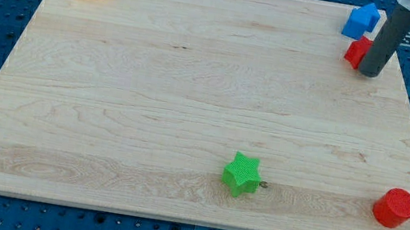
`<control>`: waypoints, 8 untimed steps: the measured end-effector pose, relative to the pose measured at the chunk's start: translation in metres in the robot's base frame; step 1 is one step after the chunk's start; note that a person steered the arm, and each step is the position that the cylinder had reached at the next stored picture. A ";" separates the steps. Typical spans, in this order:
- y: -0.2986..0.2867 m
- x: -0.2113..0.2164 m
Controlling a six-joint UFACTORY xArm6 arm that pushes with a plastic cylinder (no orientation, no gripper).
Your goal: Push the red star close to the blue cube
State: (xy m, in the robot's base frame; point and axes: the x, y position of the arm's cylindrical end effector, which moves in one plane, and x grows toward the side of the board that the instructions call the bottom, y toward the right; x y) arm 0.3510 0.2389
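We've got no jaws to open or close, just my tip [369,73] touching the red star [356,51] from its lower right, blue cube [361,20] just above it in the frame's upper right.
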 end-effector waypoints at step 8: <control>-0.005 -0.020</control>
